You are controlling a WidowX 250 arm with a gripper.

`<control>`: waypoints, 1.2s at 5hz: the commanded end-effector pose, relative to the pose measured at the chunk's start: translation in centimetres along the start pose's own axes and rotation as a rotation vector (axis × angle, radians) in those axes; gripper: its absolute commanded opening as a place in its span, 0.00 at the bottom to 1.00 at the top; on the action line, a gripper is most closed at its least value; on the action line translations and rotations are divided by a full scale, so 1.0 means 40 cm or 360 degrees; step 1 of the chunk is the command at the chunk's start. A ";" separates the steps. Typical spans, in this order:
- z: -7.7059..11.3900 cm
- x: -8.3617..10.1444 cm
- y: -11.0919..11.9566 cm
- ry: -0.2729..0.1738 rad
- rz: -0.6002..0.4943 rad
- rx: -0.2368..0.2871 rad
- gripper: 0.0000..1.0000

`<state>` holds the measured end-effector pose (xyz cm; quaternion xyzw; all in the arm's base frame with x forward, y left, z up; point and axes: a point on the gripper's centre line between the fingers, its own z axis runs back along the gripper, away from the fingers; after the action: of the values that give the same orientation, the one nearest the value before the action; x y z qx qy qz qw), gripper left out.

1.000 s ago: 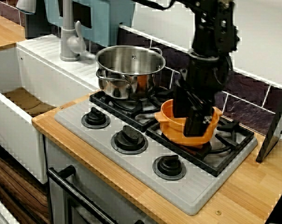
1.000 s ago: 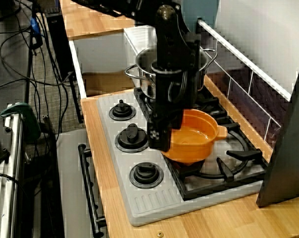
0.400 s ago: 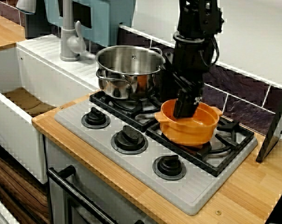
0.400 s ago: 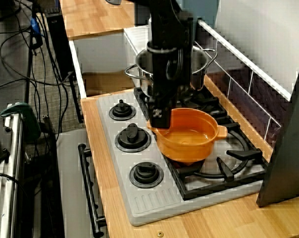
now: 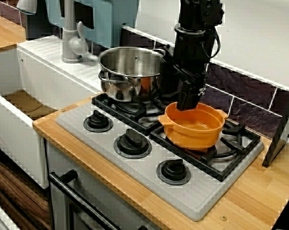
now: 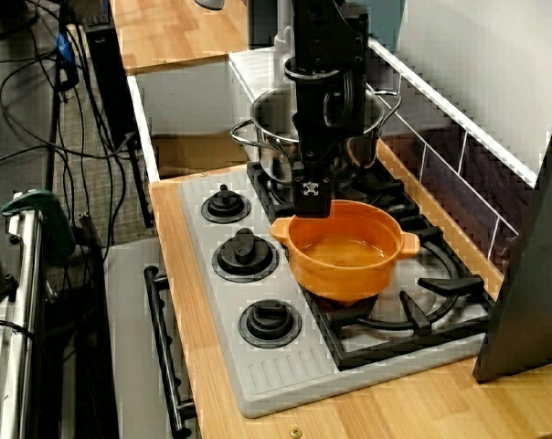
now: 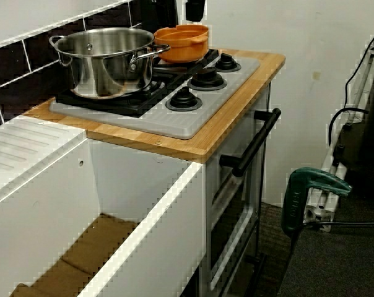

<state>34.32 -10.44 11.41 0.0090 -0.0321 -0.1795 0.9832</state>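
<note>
An orange pot (image 5: pixel 194 127) with two small handles sits on the front right burner of the hob, seemingly empty. My gripper (image 5: pixel 187 101) hangs just above the pot's far left rim, clear of it, with nothing between its fingers. The view from the left side has the gripper (image 6: pixel 313 201) over the far rim of the orange pot (image 6: pixel 345 251). In the low view from the sink end only the gripper's tip (image 7: pixel 194 11) shows, above the orange pot (image 7: pixel 182 42).
A steel pot (image 5: pixel 132 72) stands on the back left burner, close behind the arm. Three black knobs (image 5: pixel 132 143) line the grey hob's front. A sink (image 5: pixel 25 103) and tap (image 5: pixel 72 38) lie left. A dark slanted panel (image 5: pixel 281 129) leans at right.
The gripper has stayed open and risen up and back toward the steel pot. The orange pot now rests level on the burner.
</note>
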 end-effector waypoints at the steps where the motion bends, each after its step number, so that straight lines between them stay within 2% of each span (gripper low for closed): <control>1: -0.014 -0.017 0.046 -0.0029 0.0027 0.0015 1.00; 6: -0.052 -0.004 0.045 0.0019 0.0009 0.0014 1.00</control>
<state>34.97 -9.19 7.44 0.0149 -0.0007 -0.1740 0.9846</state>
